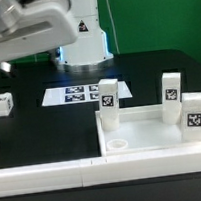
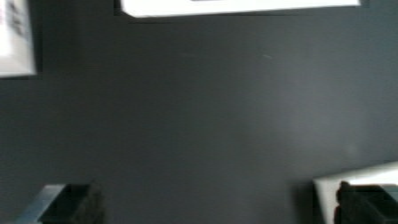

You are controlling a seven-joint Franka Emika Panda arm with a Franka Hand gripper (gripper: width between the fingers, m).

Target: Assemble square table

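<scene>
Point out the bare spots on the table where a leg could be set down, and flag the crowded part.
Free: the black table between the lone leg block at the exterior view's left, the marker board and the square tabletop. Crowded: three leg blocks cluster on the tabletop at the right.

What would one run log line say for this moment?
gripper: open, holding nothing | tabletop: against border wall | leg blocks: one loose, three mounted
</scene>
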